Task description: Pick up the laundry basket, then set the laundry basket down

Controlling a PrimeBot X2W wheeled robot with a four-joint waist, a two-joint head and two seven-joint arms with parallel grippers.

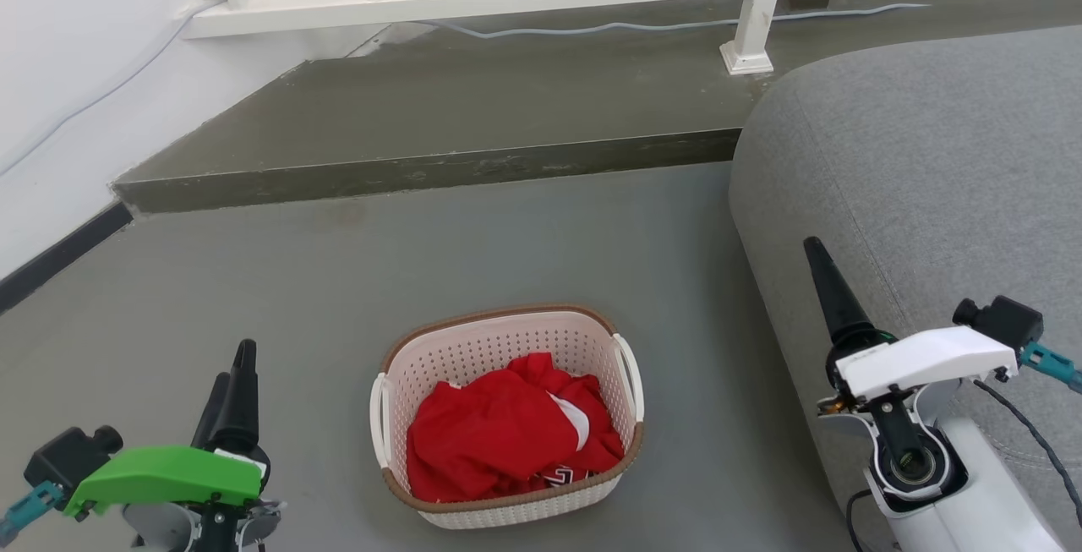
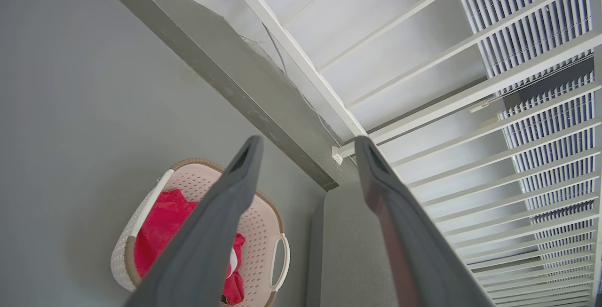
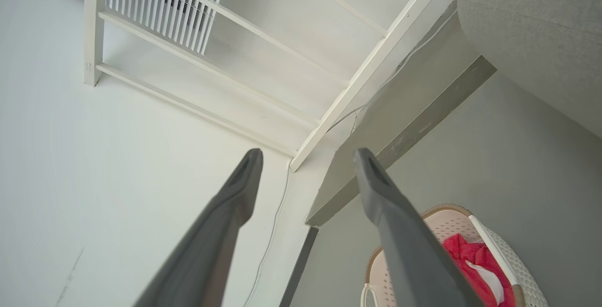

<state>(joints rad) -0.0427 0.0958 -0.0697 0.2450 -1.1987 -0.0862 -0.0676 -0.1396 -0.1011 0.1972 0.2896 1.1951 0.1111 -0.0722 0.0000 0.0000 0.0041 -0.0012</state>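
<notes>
Laundry basket (image 1: 499, 347) sits on grey floor (image 1: 338, 281) at 6 o'clock in head view, red cloth (image 1: 499, 434) inside. My left gripper (image 1: 235, 366) hovers at 8 o'clock and my right gripper (image 1: 824, 273) at 4 o'clock beside the sofa (image 1: 913, 155). Both have fingers spread and hold nothing.

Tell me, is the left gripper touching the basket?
Apart. The head view shows a strip of bare floor between the left gripper and the basket.
</notes>
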